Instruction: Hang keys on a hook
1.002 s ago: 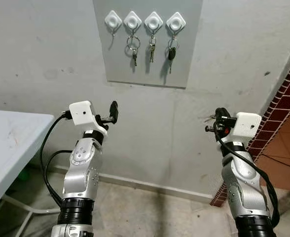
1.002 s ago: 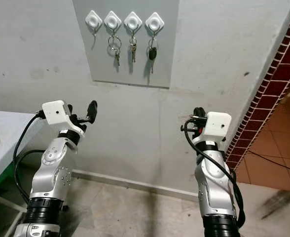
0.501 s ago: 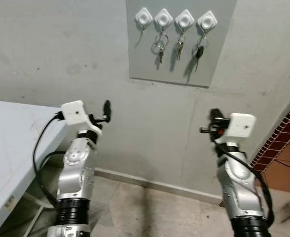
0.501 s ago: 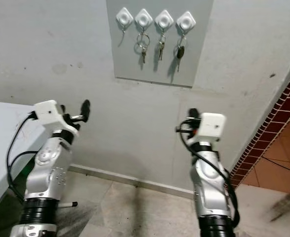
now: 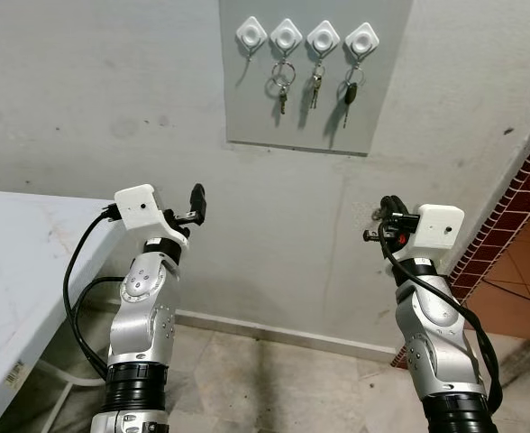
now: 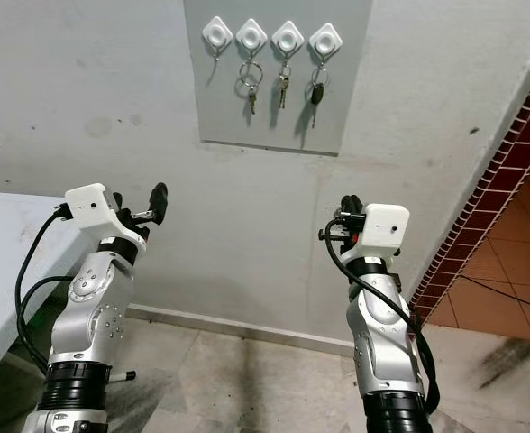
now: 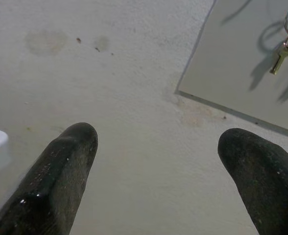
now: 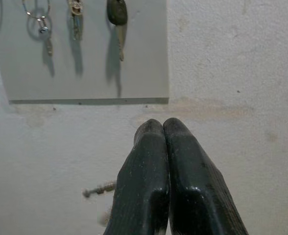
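Leftmost, a white table (image 5: 13, 262) edges in beside my left gripper (image 7: 158, 171), whose fingers spread wide on nothing, aimed at the wall below the grey board (image 5: 315, 99). Up there, four white hooks (image 5: 306, 38) carry three sets of keys (image 5: 312, 87); the first hook is bare. My right gripper (image 8: 162, 128) is pressed shut, with something small, maybe a key (image 8: 99, 189), poking out beside it.

We see a grey board (image 5: 315, 99) fixed to the wall, carrying four white hooks (image 5: 306, 38) in a row. The leftmost hook (image 5: 251, 35) is bare; keys (image 5: 314, 86) hang from the other three.
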### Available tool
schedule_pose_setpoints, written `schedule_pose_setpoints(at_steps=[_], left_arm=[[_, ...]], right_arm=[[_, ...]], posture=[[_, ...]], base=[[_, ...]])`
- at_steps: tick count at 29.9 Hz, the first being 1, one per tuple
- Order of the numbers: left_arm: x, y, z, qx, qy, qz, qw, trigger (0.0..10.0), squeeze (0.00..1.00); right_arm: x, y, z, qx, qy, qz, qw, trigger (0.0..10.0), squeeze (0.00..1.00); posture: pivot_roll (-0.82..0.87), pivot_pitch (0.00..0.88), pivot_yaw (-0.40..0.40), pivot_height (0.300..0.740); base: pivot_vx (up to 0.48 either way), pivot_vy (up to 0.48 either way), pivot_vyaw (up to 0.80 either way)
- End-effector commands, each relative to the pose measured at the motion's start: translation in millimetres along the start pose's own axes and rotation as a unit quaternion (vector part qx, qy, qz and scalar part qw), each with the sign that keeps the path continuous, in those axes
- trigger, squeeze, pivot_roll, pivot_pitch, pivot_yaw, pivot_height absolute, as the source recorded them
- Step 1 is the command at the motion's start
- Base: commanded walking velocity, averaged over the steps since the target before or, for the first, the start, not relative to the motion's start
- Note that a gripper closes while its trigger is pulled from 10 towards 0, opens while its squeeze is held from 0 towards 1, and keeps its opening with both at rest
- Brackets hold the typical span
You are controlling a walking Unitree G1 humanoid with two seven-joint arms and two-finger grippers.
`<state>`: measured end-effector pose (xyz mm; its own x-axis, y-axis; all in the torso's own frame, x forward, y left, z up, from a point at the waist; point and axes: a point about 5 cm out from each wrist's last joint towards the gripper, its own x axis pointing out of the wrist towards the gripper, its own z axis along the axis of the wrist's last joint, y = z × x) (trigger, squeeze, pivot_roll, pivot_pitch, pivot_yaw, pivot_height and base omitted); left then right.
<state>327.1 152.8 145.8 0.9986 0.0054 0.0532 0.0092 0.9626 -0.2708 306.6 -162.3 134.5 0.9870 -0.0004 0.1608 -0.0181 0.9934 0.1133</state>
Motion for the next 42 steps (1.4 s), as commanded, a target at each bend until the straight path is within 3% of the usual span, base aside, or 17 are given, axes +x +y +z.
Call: schedule_pose_setpoints(at_steps=[1, 12, 19, 42], left_arm=[[2.2, -2.7, 3.2, -0.008, -0.001, -0.005, 1.0, 10.0, 0.0], [2.8, -2.9, 3.2, -0.011, 0.002, -0.007, 1.0, 10.0, 0.0], [2.8, -3.1, 3.0, -0.012, 0.003, -0.008, 1.0, 10.0, 0.0], [1.9, -2.8, 2.1, -0.012, 0.006, -0.006, 1.0, 10.0, 0.0]], right_arm=[[2.6, 0.4, 5.8, 0.0, -0.011, 0.003, 1.0, 10.0, 0.0], [2.7, 0.8, 7.8, 0.002, -0.016, 0.005, 1.0, 10.0, 0.0], [2.0, -0.2, 7.9, 0.002, -0.015, 0.004, 1.0, 10.0, 0.0], [-0.1, 0.0, 7.8, 0.004, -0.013, 0.004, 1.0, 10.0, 0.0]], posture=[[-0.01, 0.0, 0.003, 0.74], [-0.01, 0.0, 0.003, 0.74], [-0.01, 0.0, 0.002, 0.74], [-0.01, 0.0, -0.001, 0.74]], base=[[0.0, 0.0, 0.0], [0.0, 0.0, 0.0], [0.0, 0.284, 0.0], [0.0, -0.016, 0.0]])
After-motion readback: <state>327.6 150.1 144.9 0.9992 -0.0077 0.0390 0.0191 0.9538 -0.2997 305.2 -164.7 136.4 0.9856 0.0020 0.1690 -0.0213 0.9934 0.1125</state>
